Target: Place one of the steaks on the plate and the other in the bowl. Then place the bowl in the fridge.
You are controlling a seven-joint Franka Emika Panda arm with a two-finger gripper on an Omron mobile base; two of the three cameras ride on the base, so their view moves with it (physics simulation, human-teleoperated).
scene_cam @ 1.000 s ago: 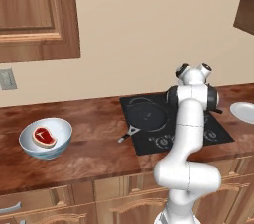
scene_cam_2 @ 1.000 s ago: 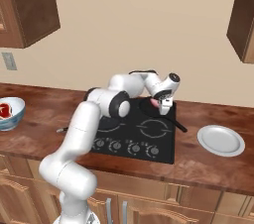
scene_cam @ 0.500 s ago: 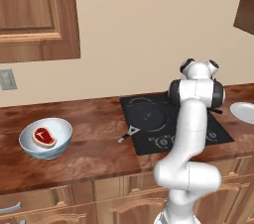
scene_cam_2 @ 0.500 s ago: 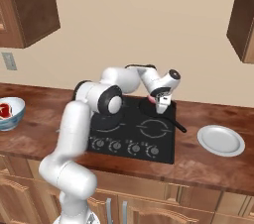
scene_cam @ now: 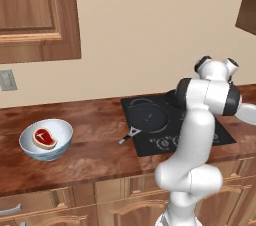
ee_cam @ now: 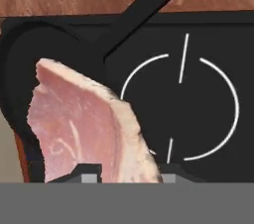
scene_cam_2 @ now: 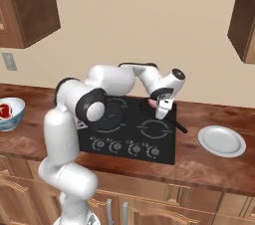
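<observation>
The gripper [scene_cam_2: 160, 111] is clamped on a steak [ee_cam: 84, 124] above the stovetop [scene_cam_2: 134, 132]. Carry it level to the plate [scene_cam_2: 221, 141], lower it close, then release.

We see a brown wooden counter [scene_cam: 95, 155] running along the wall. Set into it is a black cooktop [scene_cam_2: 130, 137], and a black frying pan [scene_cam: 146, 118] sits on a burner. Toward the left end stands the bowl [scene_cam: 46, 139], a steak [scene_cam: 44, 138] lying inside. On the right side rests the plate [scene_cam_2: 221, 141], beside the cooktop.
</observation>
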